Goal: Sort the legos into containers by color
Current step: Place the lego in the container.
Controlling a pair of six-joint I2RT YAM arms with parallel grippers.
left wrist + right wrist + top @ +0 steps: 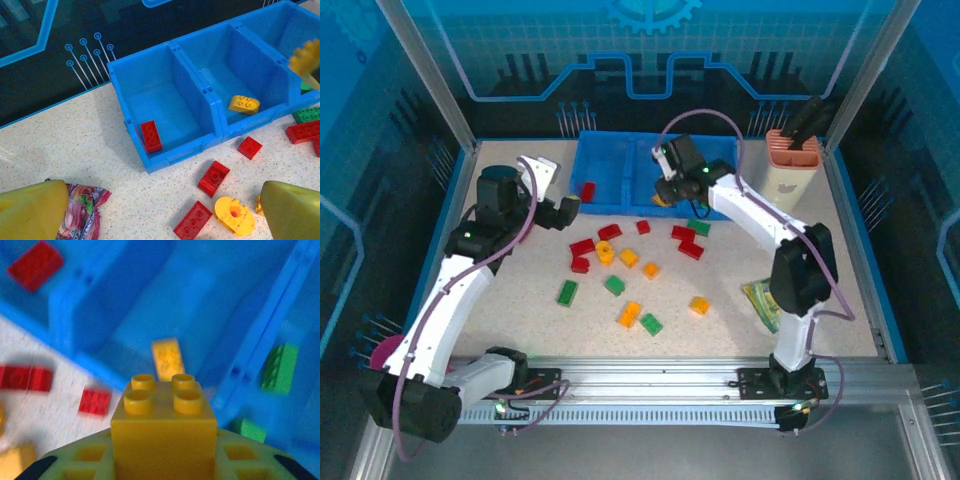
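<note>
- At the left of the pale speckled table (520, 320), the left gripper (568, 209) hung with its fingers spread wide, grasping nothing.
- Close beside one finger, a crinkly pink snack packet (82, 207) lay on the table.
- Along the far edge stood a shallow bright blue plastic bin (620, 148) with three side-by-side compartments. Its left compartment held one red rectangular plastic brick (151, 135).
- Its middle compartment held one rounded orange-yellow plastic brick (244, 104).
- Above that compartment's front wall, the right gripper (665, 197) was clenched on a square orange-yellow four-stud brick (164, 425).
- Its right compartment held a green rectangular brick (280, 367).
- In front of the bin, loose red, orange-yellow and green bricks (630, 257) lay scattered on the table.
- At the far right stood a beige holder with an orange top (790, 165).
</note>
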